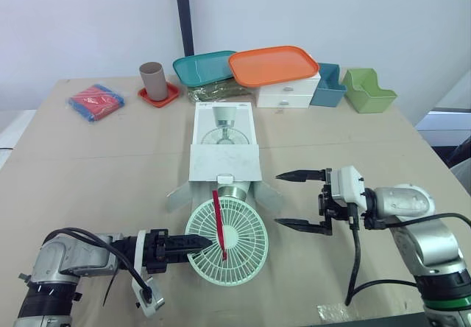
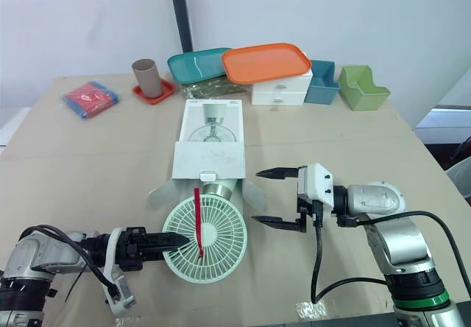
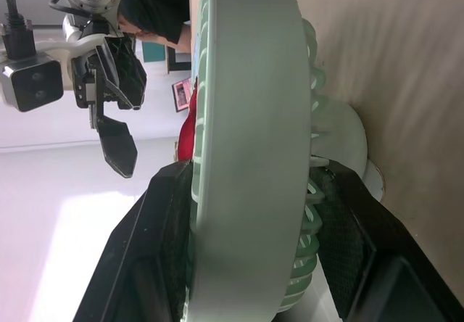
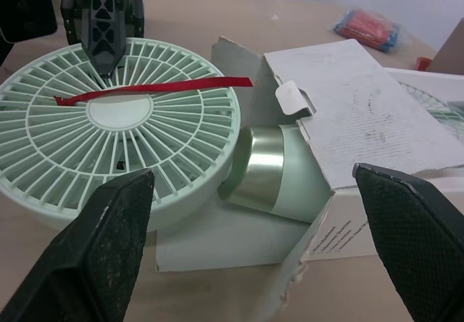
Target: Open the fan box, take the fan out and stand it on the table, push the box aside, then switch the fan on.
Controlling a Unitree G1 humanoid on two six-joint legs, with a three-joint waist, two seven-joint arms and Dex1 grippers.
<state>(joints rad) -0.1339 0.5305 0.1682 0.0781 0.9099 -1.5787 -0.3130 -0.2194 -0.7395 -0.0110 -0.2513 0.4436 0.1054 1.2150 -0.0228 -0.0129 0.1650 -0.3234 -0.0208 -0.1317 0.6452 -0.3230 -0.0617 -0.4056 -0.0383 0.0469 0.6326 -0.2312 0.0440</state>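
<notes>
Left end effector (image 1: 200,245) is clamped on the grille rim of the fan (image 1: 228,231), whose head lies flat on the table (image 1: 110,172), base tucked in the box (image 1: 224,161). Right end effector (image 1: 280,199) gapes beside the flaps. I'd pin the box with it and pull the fan straight out, slowly.

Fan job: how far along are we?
Done: the box is open, flaps spread. In hand: the left gripper is clamped on the rim of the fan, whose head lies out on the table while its base sits in the box mouth. The right gripper is open beside the box. Left: stand the fan up, push the box aside, switch on.
</notes>
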